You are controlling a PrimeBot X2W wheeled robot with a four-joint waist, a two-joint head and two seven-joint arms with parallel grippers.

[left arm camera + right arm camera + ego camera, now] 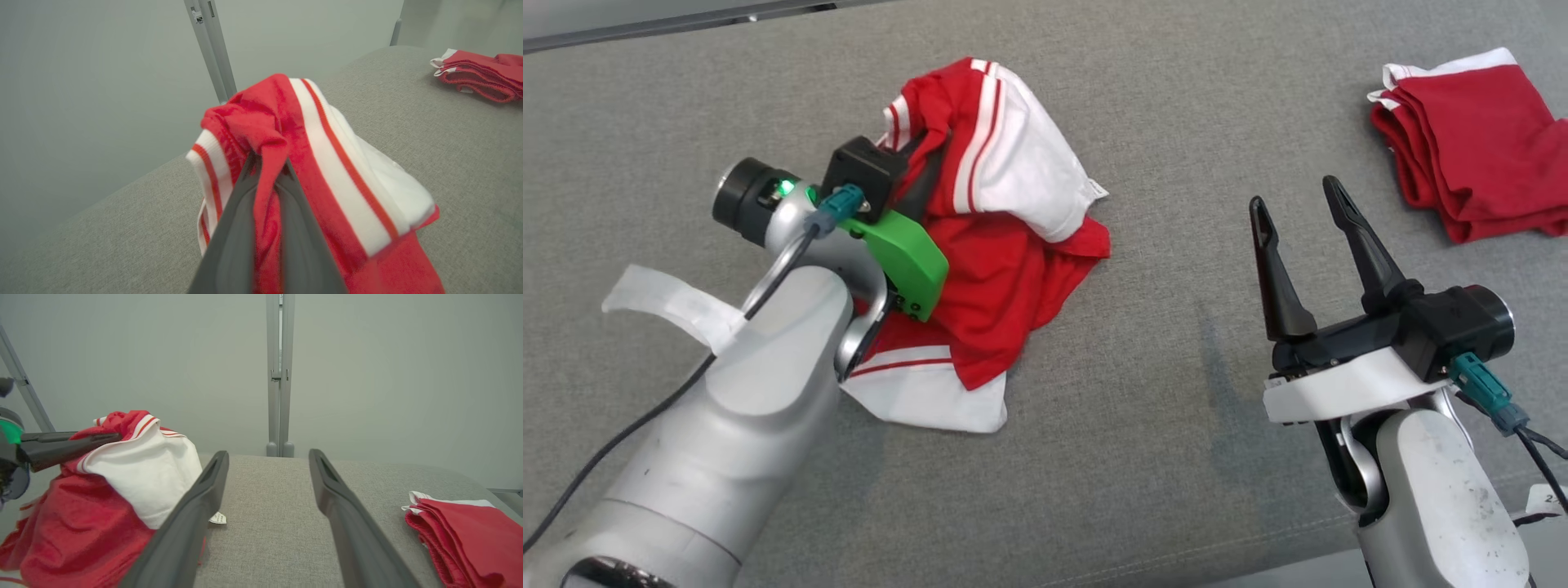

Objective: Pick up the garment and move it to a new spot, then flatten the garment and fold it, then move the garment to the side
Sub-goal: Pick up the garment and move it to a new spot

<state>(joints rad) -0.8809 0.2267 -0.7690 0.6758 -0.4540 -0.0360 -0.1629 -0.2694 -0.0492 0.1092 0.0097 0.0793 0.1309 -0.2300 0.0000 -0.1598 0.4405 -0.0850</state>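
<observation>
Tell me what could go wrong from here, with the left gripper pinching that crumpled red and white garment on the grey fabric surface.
The left gripper is shut on just a narrow fold of the crumpled red and white garment; it may slip out when lifted.
The right gripper stands open, apart from the garment, so a one-point lift would likely leave it twisted.
Dragging it rightwards could disturb the folded red garment.

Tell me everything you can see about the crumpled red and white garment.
The garment is soft, knit-looking cloth, red with white panels and red-and-white striped trim, with a small label at one white edge. It lies crumpled in a heap on the grey cushion, one part raised. The left gripper is shut on that raised red fold.
</observation>
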